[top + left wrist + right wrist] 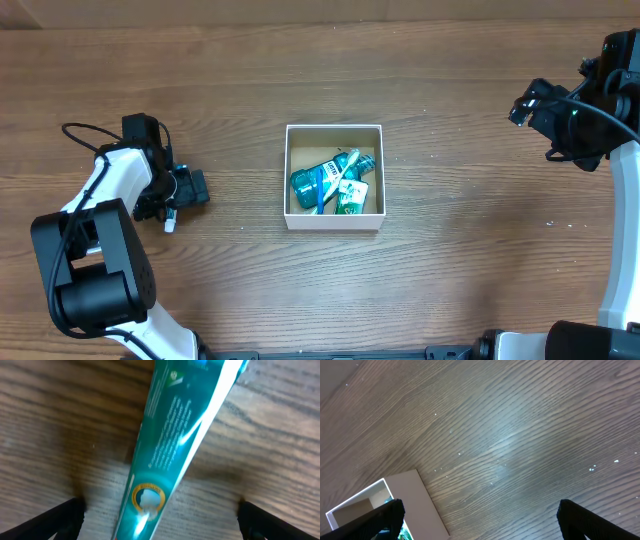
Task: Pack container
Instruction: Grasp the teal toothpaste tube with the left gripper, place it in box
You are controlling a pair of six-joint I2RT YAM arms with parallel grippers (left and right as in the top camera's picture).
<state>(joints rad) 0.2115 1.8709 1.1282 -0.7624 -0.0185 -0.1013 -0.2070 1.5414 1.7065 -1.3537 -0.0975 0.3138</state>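
Pack container: pick-up stage.

Note the container (334, 222) at the middle of the table (450, 270), upright and open-topped, already holding a teal bottle (310, 180), a toothbrush (344, 165) and a small green-and-white box (352, 197).

Find the left gripper (160, 510) well apart from the container on the left arm's side and low over the table. Fingers (55, 520) spread wide, with a teal tube (170, 445) lying flat between them and touched by neither, judging by the left wrist view.

Find the right gripper (480, 510) well apart from the container on the opposite side, likewise spread and empty, with only a corner of the container in its wrist view.

Judged step: grasping the tube for transfer to the container. To do it well:
- With the tube askew between the fingers, turn the wrist until the pads face its long edges squarely.
- Centre the grip across the narrow width, near mid-length.
- Lower almost to the table before closing, to guard against a likely slip on the flat, glossy skin.
- Close gently, expecting a soft body to buckle under a hard squeeze.
- Lift straight up and carry above the container's wall.
- Lay the tube on the bare floor beside the bottle, probably on the diagonal.
- Keep the right arm clear of the container meanwhile.
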